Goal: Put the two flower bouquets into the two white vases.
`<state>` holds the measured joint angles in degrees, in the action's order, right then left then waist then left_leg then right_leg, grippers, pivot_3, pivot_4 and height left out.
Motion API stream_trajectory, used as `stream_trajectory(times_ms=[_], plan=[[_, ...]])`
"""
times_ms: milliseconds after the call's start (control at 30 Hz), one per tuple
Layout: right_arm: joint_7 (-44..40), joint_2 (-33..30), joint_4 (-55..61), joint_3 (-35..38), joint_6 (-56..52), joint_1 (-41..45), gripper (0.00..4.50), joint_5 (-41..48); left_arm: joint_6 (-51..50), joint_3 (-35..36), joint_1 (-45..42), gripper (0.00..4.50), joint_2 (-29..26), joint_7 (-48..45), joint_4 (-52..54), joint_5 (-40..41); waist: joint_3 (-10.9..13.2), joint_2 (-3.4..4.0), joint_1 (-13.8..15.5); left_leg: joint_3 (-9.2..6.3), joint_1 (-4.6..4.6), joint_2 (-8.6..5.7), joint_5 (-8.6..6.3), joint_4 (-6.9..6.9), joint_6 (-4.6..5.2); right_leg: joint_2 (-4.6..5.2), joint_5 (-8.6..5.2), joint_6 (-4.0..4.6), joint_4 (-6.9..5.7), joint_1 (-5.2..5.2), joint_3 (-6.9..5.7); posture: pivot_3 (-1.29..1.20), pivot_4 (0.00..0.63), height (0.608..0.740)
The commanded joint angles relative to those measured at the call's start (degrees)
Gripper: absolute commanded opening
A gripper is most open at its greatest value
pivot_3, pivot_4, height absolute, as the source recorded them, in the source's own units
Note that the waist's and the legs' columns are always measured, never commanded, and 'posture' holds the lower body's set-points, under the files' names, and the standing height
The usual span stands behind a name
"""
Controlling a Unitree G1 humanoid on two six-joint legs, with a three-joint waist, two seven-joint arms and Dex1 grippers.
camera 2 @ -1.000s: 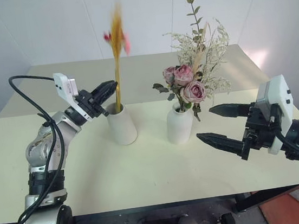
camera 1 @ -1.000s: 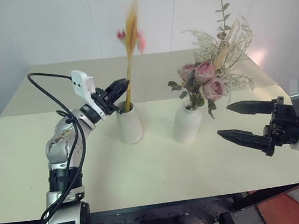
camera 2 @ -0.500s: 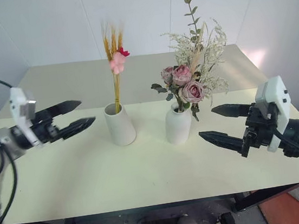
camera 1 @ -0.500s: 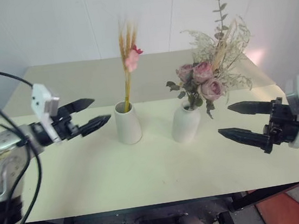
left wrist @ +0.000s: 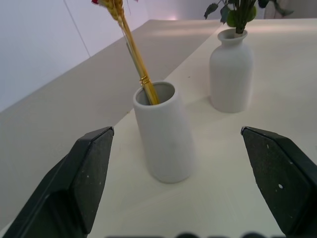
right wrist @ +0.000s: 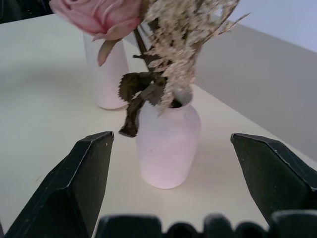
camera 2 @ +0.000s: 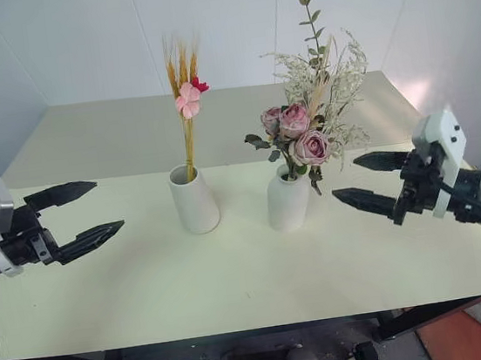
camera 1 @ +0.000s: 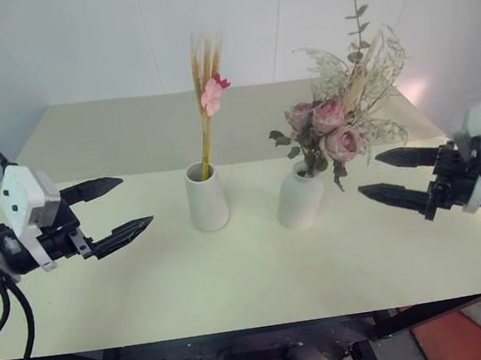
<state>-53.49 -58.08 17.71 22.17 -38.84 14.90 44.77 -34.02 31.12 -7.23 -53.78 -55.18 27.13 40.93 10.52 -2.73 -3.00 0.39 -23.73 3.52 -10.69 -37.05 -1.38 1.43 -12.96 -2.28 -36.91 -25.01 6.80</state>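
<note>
The slim bunch of yellow stalks with pink-red blossoms (camera 1: 208, 87) stands upright in the tapered white vase (camera 1: 207, 200) at mid-table. Beside it the rounded white vase (camera 1: 300, 195) holds the bushy bouquet of pink roses and beige sprays (camera 1: 338, 115). My left gripper (camera 1: 114, 207) hangs open and empty to the left of the tapered vase, well apart from it. To the right of the rounded vase my right gripper (camera 1: 382, 173) is open and empty, pointing toward it. The wrist views show each vase (left wrist: 164, 133) (right wrist: 168, 146) between open fingers at a distance.
The pale yellow table (camera 1: 234, 269) butts against a second table (camera 1: 129, 132) behind it, with white walls beyond. Bare tabletop lies in front of both vases and at either side.
My left gripper let go of the yellow stalks, opened wide and drew back to the left, away from the tapered vase. The stalks settled upright. The right gripper shifted slightly away and to the right.
</note>
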Motion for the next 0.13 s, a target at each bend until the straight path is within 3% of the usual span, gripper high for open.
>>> stream_trajectory(times_ms=[33,133], plan=[[-1.8,-1.36,-0.26,0.29,1.66,1.47,4.5,-1.27,-0.45,1.35,-0.33,4.48,0.6,2.1,1.57,1.99,0.0,0.0,0.02,0.0,0.01,0.01,0.0,0.0,0.0,-0.01,0.0,0.0,-0.01,0.0,0.0,0.0,0.15,0.74],[-2.32,-1.32,0.62,1.32,1.28,0.68,4.5,-1.34,-0.41,0.8,-0.73,4.48,-0.12,1.8,0.38,2.17,0.0,0.0,0.01,0.0,0.01,0.01,0.0,0.0,0.0,-0.01,0.01,-0.02,-0.01,0.0,0.0,0.0,0.15,0.74]])
